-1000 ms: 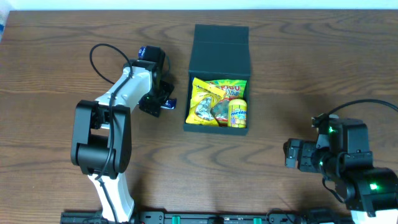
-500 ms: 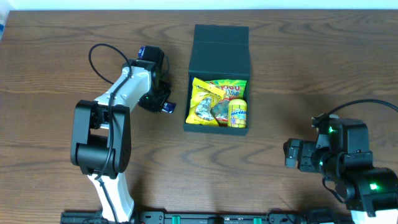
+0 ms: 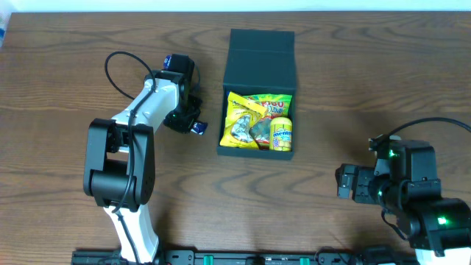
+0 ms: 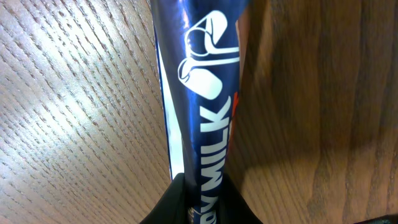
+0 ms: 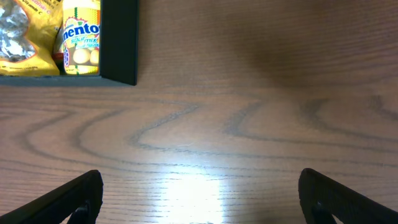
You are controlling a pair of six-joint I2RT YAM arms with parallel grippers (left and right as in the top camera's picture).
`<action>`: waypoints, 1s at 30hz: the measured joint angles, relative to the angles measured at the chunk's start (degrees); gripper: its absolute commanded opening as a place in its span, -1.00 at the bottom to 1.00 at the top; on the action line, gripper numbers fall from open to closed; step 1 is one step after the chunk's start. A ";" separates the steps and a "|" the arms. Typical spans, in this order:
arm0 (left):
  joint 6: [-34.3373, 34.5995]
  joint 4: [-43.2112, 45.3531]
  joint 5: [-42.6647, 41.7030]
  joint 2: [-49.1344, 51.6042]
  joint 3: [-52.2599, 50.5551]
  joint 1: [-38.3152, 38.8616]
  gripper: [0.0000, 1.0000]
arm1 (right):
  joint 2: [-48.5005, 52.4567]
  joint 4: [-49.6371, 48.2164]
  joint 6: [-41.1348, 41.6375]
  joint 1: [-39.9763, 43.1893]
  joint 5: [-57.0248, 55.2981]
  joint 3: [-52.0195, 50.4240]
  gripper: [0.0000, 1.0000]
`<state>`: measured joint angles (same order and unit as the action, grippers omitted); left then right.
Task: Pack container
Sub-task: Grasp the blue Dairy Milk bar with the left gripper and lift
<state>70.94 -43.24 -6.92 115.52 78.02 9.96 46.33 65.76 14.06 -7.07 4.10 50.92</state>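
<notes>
The dark teal container (image 3: 260,55) stands open at the table's middle, its lid flapped back. Inside lie yellow snack packets (image 3: 246,120) and a yellow Mentos pack (image 3: 281,133); its corner with the Mentos pack (image 5: 81,38) also shows in the right wrist view. My left gripper (image 3: 193,124) is just left of the container, shut on a dark blue snack bar (image 4: 205,99) with white "MILK" lettering, which sticks out over the wood. My right gripper (image 5: 199,199) stands open above bare table at the front right, nothing between its fingers.
The brown wooden table (image 3: 353,88) spreads all round the container. The left arm (image 3: 121,162) reaches from the front left edge; the right arm's body (image 3: 412,191) sits at the front right corner.
My left gripper has shut on the blue snack bar and shifted slightly. The right arm has not moved.
</notes>
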 measured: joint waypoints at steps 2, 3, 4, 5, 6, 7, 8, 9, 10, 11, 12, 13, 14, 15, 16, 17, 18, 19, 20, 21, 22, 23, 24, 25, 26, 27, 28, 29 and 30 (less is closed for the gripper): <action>0.00 0.00 0.00 -0.02 0.00 0.00 -0.81 | 0.00 0.00 0.00 0.00 0.00 0.00 0.98; 0.00 -0.02 -0.04 -0.02 0.00 0.00 -0.80 | 0.00 0.00 0.00 0.00 0.00 0.00 0.98; 0.00 -0.02 -0.20 -0.02 0.00 0.00 -0.81 | 0.00 0.00 0.00 0.00 0.00 0.00 0.99; 0.02 -0.02 -0.28 -0.07 0.00 0.00 -0.82 | 0.00 0.00 0.00 0.00 0.00 0.00 0.98; 0.04 0.00 -0.48 -0.13 0.00 0.00 -0.82 | 0.00 0.00 0.00 0.00 0.00 0.00 0.99; 0.07 0.00 -0.66 -0.17 0.00 0.00 -0.82 | 0.00 0.00 0.00 0.00 0.00 0.00 0.98; 0.15 0.00 -0.94 -0.24 0.00 0.00 -0.81 | 0.00 0.00 0.00 0.00 0.00 0.00 0.98; 0.24 0.00 -1.42 -0.46 0.00 0.00 -0.81 | 0.00 0.00 0.00 0.00 0.00 0.00 0.98; 0.26 0.00 -1.75 -0.72 0.00 0.02 -0.81 | 0.00 0.00 0.00 0.00 0.00 0.00 0.99; 0.35 -0.02 -2.10 -1.36 0.00 0.11 -0.81 | 0.00 0.00 0.00 0.00 0.00 0.00 0.99; 0.44 0.00 -2.23 -2.05 0.00 0.26 -0.81 | 0.00 0.00 0.00 0.00 0.00 0.00 0.99; 0.48 -0.02 -2.43 -3.26 0.00 0.44 -0.82 | 0.00 0.00 0.00 0.00 0.00 0.00 0.99; 0.55 0.00 -2.67 -4.26 0.00 0.61 -0.81 | 0.00 0.00 0.00 0.00 0.00 0.00 0.98; 0.72 0.00 -3.17 -6.25 0.00 0.87 -0.81 | 0.00 0.00 0.00 0.00 0.00 0.00 0.99; 0.79 0.00 -3.39 -7.26 0.00 1.16 -0.81 | 0.00 0.00 0.00 0.00 0.00 0.00 0.98; 0.85 0.02 -3.67 -8.61 0.00 1.46 -0.81 | 0.00 0.00 0.00 0.00 0.00 0.00 0.98; 0.92 0.02 -4.02 -9.92 0.00 1.70 -0.81 | 0.00 0.00 0.00 0.00 0.00 0.00 0.99; 1.11 0.02 -4.46 -11.23 0.00 1.95 -0.82 | 0.00 0.00 0.00 0.00 0.00 0.00 0.99; 1.31 0.00 -4.96 -12.33 0.00 2.19 -0.82 | 0.00 0.00 0.00 0.00 0.00 0.00 0.98; 1.62 0.02 -5.27 -13.33 0.00 2.40 -0.84 | 0.00 0.00 0.00 0.00 0.00 0.00 0.98; 2.16 0.00 -5.49 -14.23 0.00 2.60 -0.85 | 0.00 0.00 0.00 0.00 0.00 0.00 0.98; 2.80 0.00 -5.79 -15.10 0.00 2.82 -0.87 | 0.00 0.00 0.00 0.00 0.00 0.00 0.98; 3.50 0.00 -6.05 -15.80 0.00 3.06 -0.88 | 0.00 0.00 0.00 0.00 0.00 0.00 0.99; 4.28 0.00 -6.21 -16.48 0.00 3.34 -0.89 | 0.00 0.00 0.00 0.00 0.00 0.00 0.99; 5.03 0.00 -6.29 -17.05 0.00 3.67 -0.88 | 0.00 0.00 0.00 0.00 0.00 0.00 0.99; 5.81 0.00 -6.32 -17.53 0.00 4.11 -0.88 | 0.00 0.00 0.00 0.00 0.00 0.00 0.98; 6.62 0.00 -6.36 -17.94 0.00 4.66 -0.88 | 0.00 0.00 0.00 0.00 0.00 0.00 0.98; 7.37 0.04 -6.43 -18.27 0.00 5.35 -0.88 | 0.00 0.00 0.00 0.00 0.00 0.00 0.98; 7.96 0.09 -6.45 -18.49 0.04 6.05 -0.88 | 0.00 0.00 0.00 0.00 0.00 0.00 0.99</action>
<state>78.89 -43.16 -13.37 97.03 78.06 16.01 46.33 65.76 14.06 -7.07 4.10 50.92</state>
